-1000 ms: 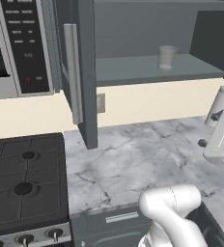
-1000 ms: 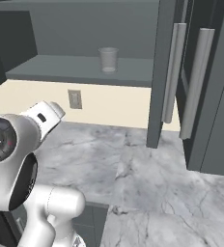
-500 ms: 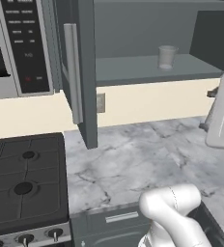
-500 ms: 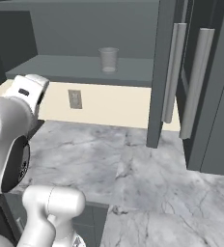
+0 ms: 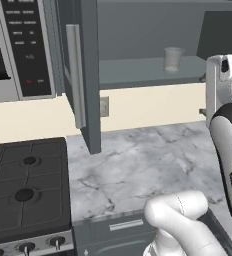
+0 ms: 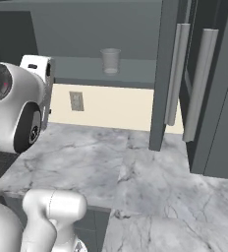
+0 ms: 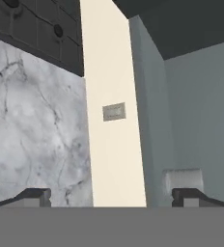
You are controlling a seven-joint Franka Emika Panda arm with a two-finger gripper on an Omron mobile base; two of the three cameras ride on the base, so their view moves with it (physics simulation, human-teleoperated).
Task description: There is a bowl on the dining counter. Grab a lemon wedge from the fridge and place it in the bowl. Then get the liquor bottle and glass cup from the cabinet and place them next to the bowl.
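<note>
A: Where's the glass cup (image 5: pixel 173 59) seen?
B: Upright on the shelf of the cabinet (image 5: pixel 138 70), door swung open, above the marble worktop (image 6: pixel 111 162).
A: Claw state?
B: Gripper (image 7: pixel 111 195) is spread wide, nothing held; cup's just beyond one fingertip in hand view.

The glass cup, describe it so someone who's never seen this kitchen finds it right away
Look at the open dark grey wall cabinet above the marble worktop. On its shelf stands the glass cup, a small clear tumbler, upright and alone.
</note>
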